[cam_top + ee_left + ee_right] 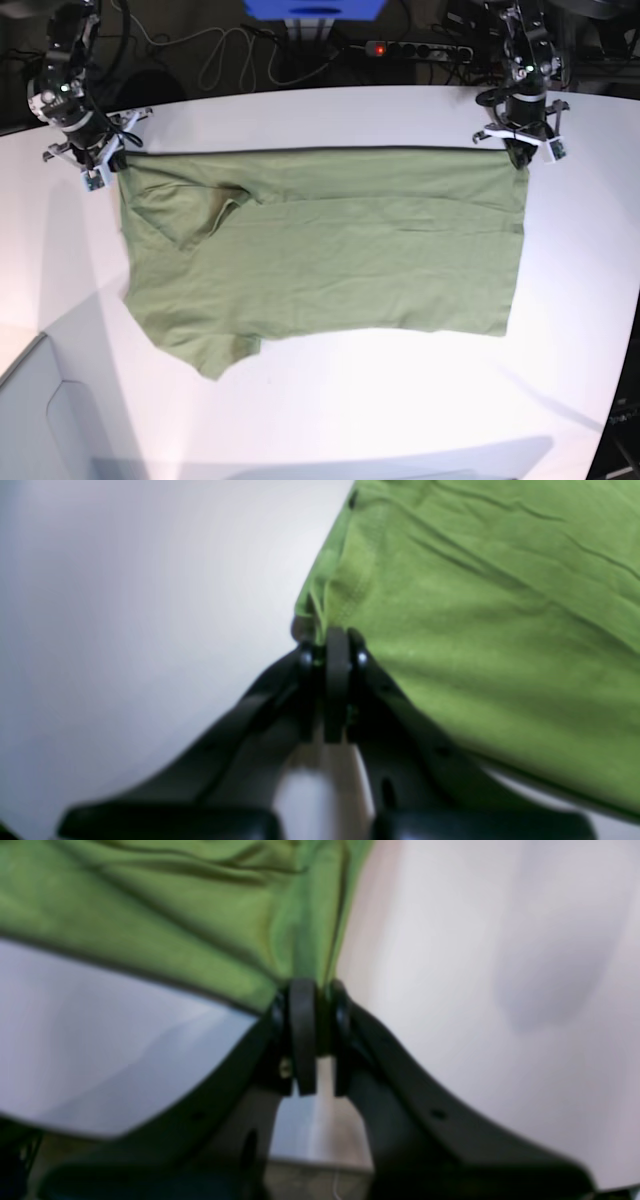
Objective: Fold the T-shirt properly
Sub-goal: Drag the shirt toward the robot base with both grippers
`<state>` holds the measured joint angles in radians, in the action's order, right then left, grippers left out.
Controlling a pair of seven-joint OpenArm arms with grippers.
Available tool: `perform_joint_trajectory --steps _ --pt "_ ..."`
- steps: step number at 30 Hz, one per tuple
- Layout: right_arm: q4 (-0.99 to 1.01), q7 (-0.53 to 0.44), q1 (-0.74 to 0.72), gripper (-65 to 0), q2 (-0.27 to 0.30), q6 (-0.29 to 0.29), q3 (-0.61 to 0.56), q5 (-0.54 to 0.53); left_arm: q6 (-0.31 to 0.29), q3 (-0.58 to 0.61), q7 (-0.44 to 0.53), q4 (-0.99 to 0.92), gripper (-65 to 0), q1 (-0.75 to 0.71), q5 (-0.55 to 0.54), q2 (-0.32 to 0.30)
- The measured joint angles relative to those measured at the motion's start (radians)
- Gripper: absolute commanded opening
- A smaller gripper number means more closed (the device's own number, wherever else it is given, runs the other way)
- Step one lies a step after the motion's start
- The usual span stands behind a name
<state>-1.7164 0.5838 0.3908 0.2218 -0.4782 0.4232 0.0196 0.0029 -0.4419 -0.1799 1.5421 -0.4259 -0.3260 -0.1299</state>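
Base view: we find the T-shirt [330, 250] spread on the table [400, 400], far corners pinched by the left gripper [519, 155] and right gripper [108, 162]. We judge it soft, limp and light; corner holds suit it.

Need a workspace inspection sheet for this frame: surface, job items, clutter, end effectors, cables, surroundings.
Surface: white table, lit unevenly, with shadow at its near left.
Job's things: green T-shirt spread across the table, wrinkled, with a fold line running across it; one sleeve sticks out at the near left.
Clutter: nothing seen on the table besides the shirt.
End effectors: left end effector shut on the shirt's far corner; right end effector shut on the other far corner. The wrist views show cloth pinched at both.
Cables: loose cables and a power strip on the floor behind the table.
Surroundings: dark floor, blue object at the far edge.
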Motion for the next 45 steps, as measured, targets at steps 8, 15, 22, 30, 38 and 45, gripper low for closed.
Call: perform_joint_trajectory --steps 8,15,22,30,38,45 --pt "-0.073 -0.002 0.103 -64.9 0.003 0.0 0.014 -0.006 0.006 0.002 -0.011 0.128 -65.0 -0.126 0.002 0.019" --pt "-0.072 0.0 0.119 -64.9 -0.003 0.0 0.091 -0.009 -0.003 0.006 -0.013 0.161 -65.0 -0.198 0.0 0.019" --pt "-0.072 -0.002 0.145 -64.9 -0.003 0.0 0.093 -0.01 -0.003 0.008 -0.011 0.171 -65.0 -0.27 0.0 0.025" --pt "-0.071 0.003 0.145 -64.9 -0.003 0.0 0.091 -0.008 0.0 0.007 -0.015 0.172 -65.0 -0.275 0.0 0.051" --pt "-0.071 0.004 0.175 -59.7 -0.003 0.0 0.091 -0.008 0.0 0.005 -0.015 0.174 -54.8 -0.298 -0.001 0.05" --pt "-0.095 0.003 0.193 -26.7 -0.02 0.0 0.124 0.001 0.012 0.001 -0.016 0.212 -37.9 -0.312 0.0 0.05"
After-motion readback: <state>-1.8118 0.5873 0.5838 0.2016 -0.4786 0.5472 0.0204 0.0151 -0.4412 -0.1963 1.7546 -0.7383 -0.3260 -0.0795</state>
